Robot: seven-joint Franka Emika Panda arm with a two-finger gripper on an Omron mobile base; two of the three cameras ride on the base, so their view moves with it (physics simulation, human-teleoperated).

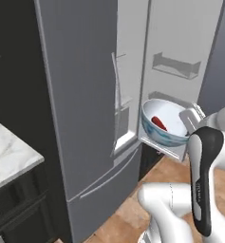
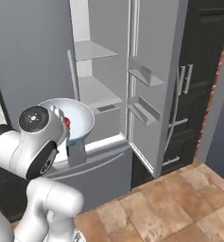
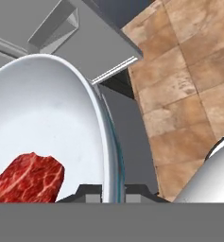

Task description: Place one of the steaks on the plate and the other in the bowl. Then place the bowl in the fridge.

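Pale blue-grey bowl (image 1: 164,124) pinched at its rim by gripper (image 3: 109,193), red steak (image 3: 27,178) inside, open fridge (image 2: 101,90) shelves behind, door bins right, marble bench (image 1: 9,152) far left.

I am looking into a kitchen at home. A tall grey fridge (image 1: 80,95) stands in front of me, with one door (image 2: 153,85) swung open. Inside I see white shelves (image 2: 92,49) and small racks on the door (image 1: 175,65). Beside the fridge there is a counter with a white marble top (image 1: 9,154) over dark cupboards (image 1: 23,209). On the other side I see tall black cabinet doors (image 2: 198,71). The floor (image 2: 170,208) has brown tiles.
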